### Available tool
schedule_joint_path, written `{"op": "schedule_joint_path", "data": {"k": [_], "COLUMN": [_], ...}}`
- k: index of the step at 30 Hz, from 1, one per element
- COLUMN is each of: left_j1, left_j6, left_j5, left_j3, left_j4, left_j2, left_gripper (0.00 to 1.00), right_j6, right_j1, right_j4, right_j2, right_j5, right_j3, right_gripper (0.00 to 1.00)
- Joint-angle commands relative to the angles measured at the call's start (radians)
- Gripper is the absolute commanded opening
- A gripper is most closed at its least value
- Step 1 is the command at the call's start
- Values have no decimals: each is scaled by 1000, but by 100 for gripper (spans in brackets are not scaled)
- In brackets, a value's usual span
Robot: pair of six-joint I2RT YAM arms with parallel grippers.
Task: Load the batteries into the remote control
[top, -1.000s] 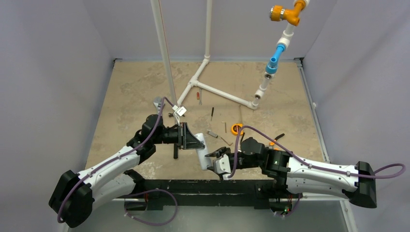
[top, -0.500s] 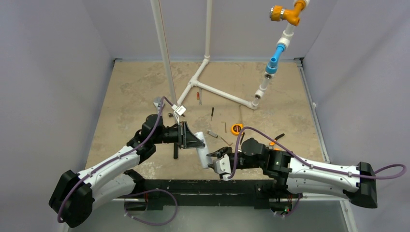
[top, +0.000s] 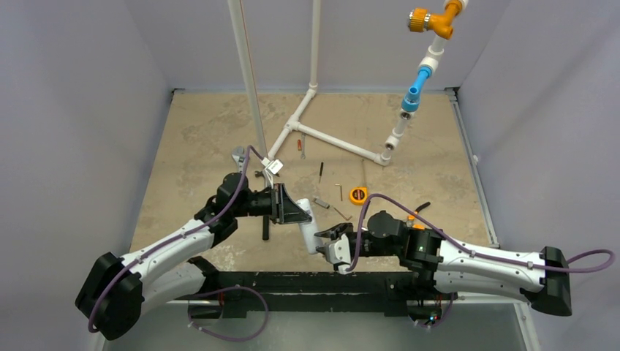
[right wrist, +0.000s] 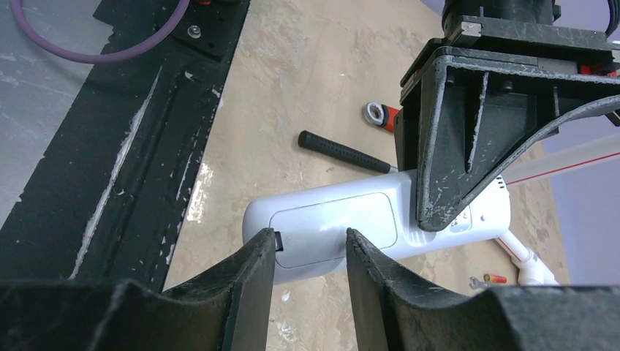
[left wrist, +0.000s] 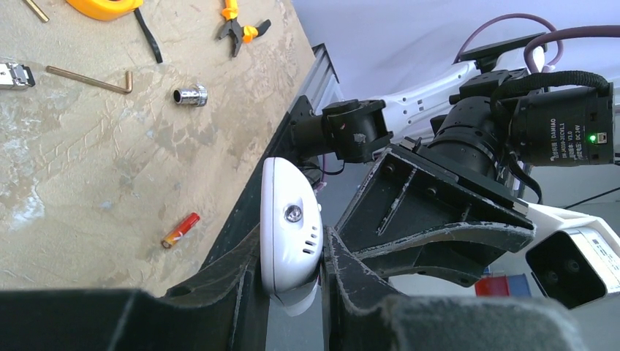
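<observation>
Near the front edge of the table (left wrist: 88, 146), one battery (left wrist: 180, 229) lay loose. Just beyond it, your right gripper (right wrist: 308, 243) stood with its jaws apart at the battery cover (right wrist: 333, 223) of the remote control (left wrist: 289, 190), which your left gripper (left wrist: 291, 252) clamped aloft. The remote looked light, stiff and slippery. I'd pinch it across the flat faces, clear of that cover.

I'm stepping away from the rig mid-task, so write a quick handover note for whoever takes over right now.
Left claw: shut on the slim white plastic remote control, held off the table.
Right claw: open at the remote's rectangular back cover; contact unclear.
One small orange-red cylindrical battery lies on the tan table.
Done: remote lifted.
Left: open the closed cover, insert batteries.
</observation>
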Motion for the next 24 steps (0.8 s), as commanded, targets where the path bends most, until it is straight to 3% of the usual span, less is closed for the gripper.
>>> {"op": "schedule_joint_path", "data": {"k": [1,24], "left_j1": [-24,-30], "left_j6": [-25,-21], "left_j5": [53,49], "left_j3": [21,22], "left_j4": [66,71], "left_j2": [1,22], "left_gripper": [0,0], "right_j6": [-20,-9], "right_j1": [-4,-4], "right_j4": [69,73], "right_j2": [-25,-78], "right_j5": [72,94], "right_j3": [-8,-18], "right_gripper": [37,37]}}
